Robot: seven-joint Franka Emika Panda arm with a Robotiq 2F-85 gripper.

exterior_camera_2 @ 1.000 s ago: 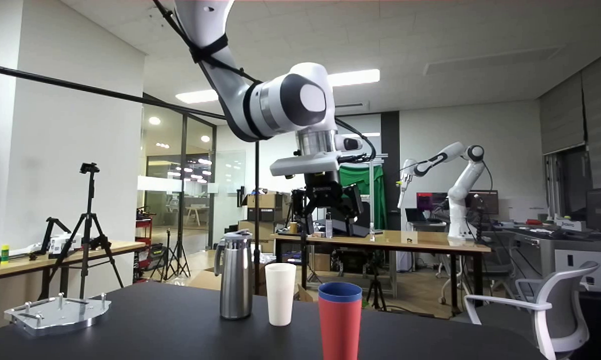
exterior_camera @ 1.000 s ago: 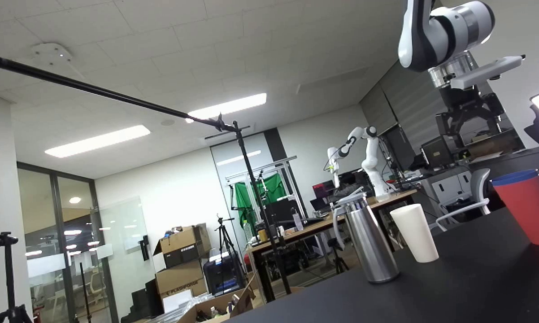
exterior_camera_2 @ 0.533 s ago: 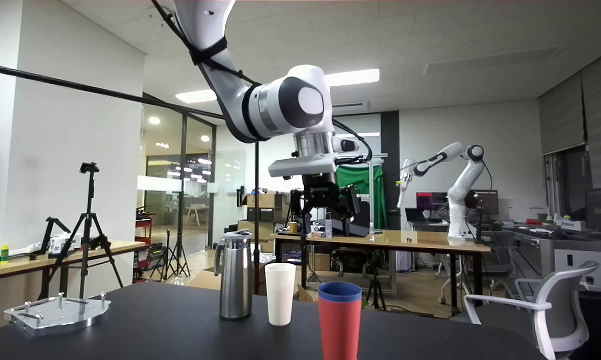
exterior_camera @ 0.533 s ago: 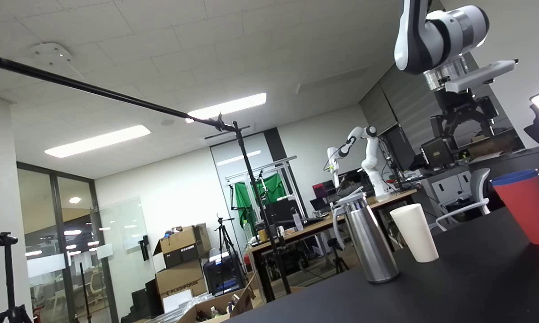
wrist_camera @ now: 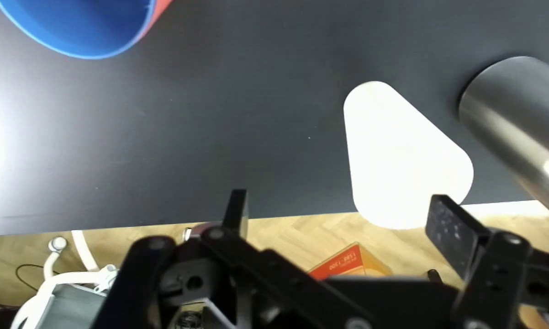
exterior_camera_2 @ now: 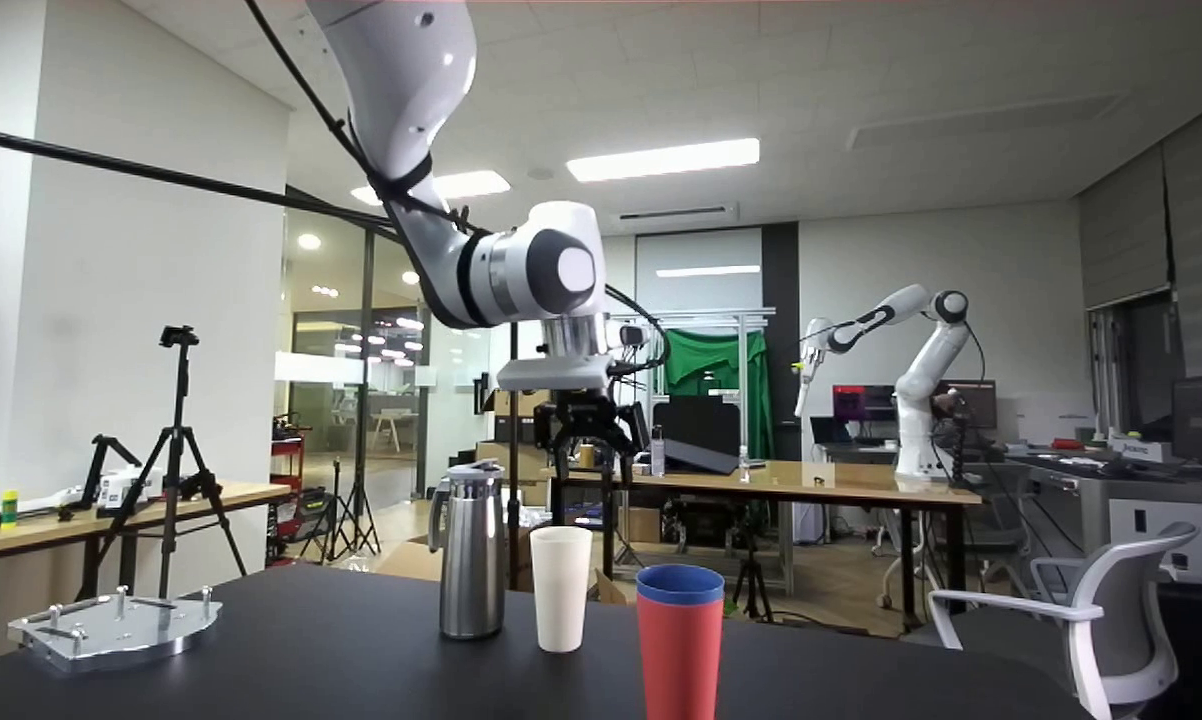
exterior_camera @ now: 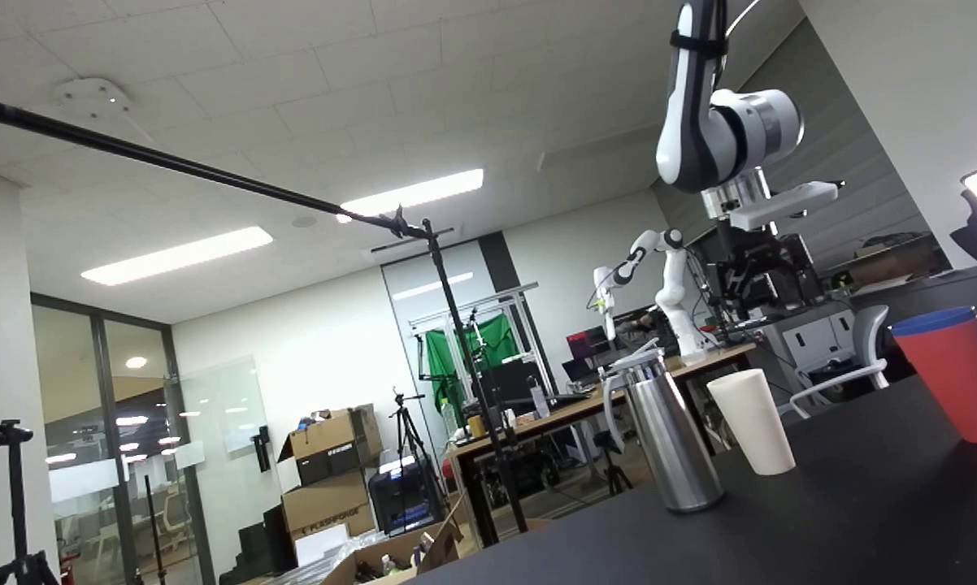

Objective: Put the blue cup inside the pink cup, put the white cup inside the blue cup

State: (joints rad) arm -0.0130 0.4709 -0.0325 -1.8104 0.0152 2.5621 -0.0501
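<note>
The white cup (exterior_camera_2: 561,590) stands upright on the black table in both exterior views (exterior_camera: 753,422). It also shows, overexposed, right of centre in the wrist view (wrist_camera: 395,151). The pink cup (exterior_camera_2: 679,660) stands upright near it, and also shows in an exterior view (exterior_camera: 960,382). The blue cup (exterior_camera_2: 680,585) sits inside the pink cup, with only its rim and inside visible, as in the wrist view (wrist_camera: 82,27). My gripper (exterior_camera_2: 593,468) is open and empty, in the air above the white cup's height. In the wrist view, its fingers (wrist_camera: 338,201) are apart, the right one overlapping the white cup's rim.
A steel pitcher (exterior_camera_2: 473,560) stands close beside the white cup, also at the right of the wrist view (wrist_camera: 525,114). A metal plate with posts (exterior_camera_2: 121,625) lies on the table (exterior_camera_2: 341,640). The table's edge (wrist_camera: 165,221) runs close to the white cup.
The arm and gripper have moved down and left in both exterior views, toward the white cup. The finger gap has not changed. The cups and pitcher have not moved.
</note>
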